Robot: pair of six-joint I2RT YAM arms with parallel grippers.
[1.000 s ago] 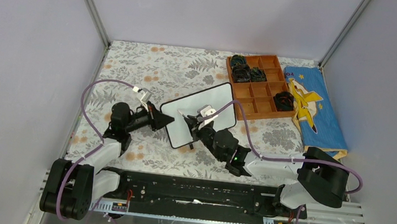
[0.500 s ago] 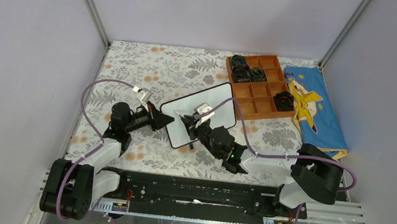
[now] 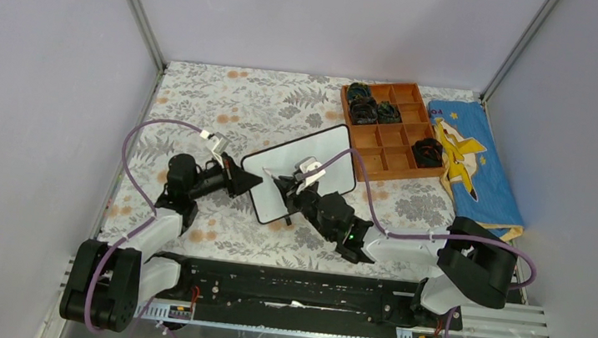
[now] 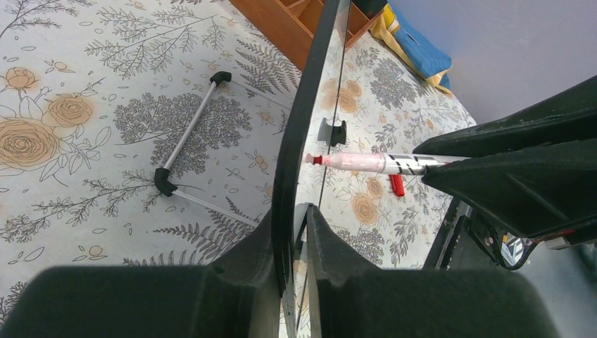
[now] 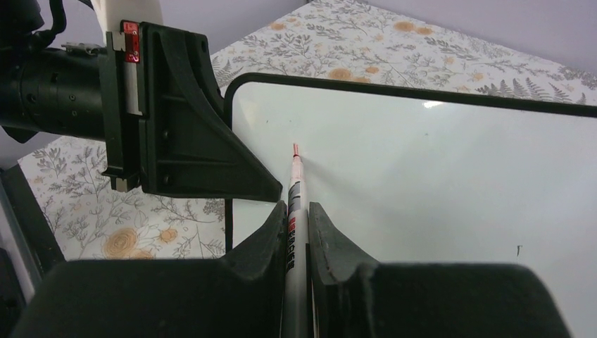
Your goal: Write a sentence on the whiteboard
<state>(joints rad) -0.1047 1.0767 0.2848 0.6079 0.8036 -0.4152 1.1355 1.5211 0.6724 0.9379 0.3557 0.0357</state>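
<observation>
On the flowered table (image 3: 202,100), steady the whiteboard (image 3: 327,148) standing near the middle with the left gripper (image 3: 256,180) clamped on its left edge, press the marker (image 5: 294,190) pinched in the right gripper (image 3: 285,186) lightly against its bare face, clear of the tray (image 3: 383,136) by the far right corner.

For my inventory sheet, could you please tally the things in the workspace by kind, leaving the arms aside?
Whiteboard: 1
Red marker: 1
Small red cap: 1
Brown compartment tray: 1
Dark items in the tray: 4
Blue cloth: 1
Total: 9
</observation>
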